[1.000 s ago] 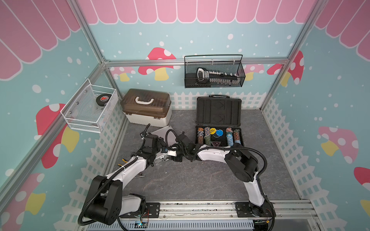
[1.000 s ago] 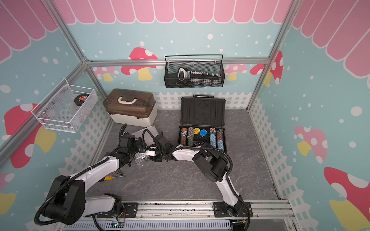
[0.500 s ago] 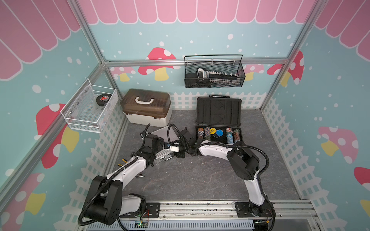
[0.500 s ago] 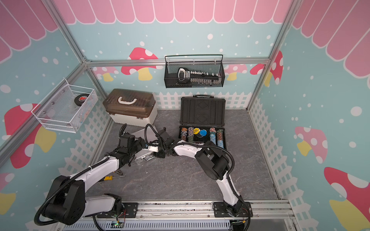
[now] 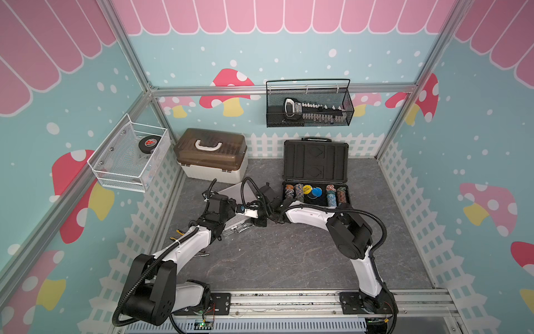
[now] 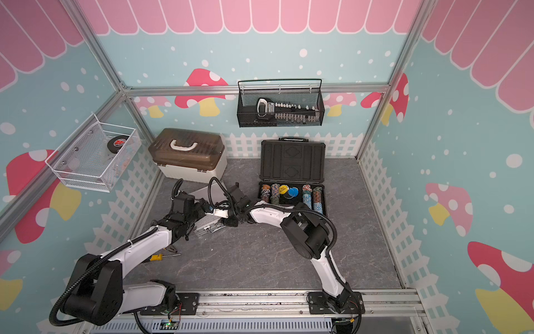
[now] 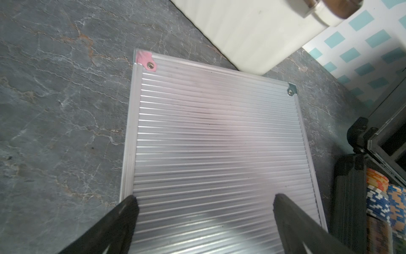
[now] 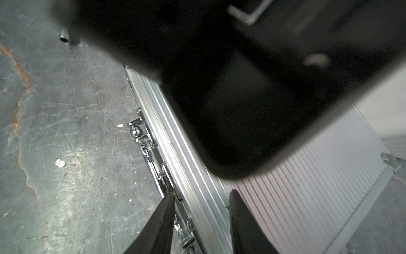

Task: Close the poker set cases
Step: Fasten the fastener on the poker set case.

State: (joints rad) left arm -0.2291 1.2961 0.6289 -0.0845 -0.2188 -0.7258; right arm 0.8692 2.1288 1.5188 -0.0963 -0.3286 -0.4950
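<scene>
Your left gripper [image 7: 204, 200] spreads wide over the silver case [image 7: 215, 136], lid down just before the white box [image 5: 212, 162]. Your right gripper [image 8: 201, 198] straddles its latch edge, half-narrowed, grip unclear. Stiff, slick, likely chip-heavy: press flat, then take the latches [image 8: 141, 134]. The dark case [image 5: 315, 164] stands open.

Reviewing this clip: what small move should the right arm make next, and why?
Probably ease the right gripper down to press the latch shut. The lid of the silver case lies flat under the open left gripper, and the right jaws straddle its front edge beside that latch. The dark case is still open.
</scene>
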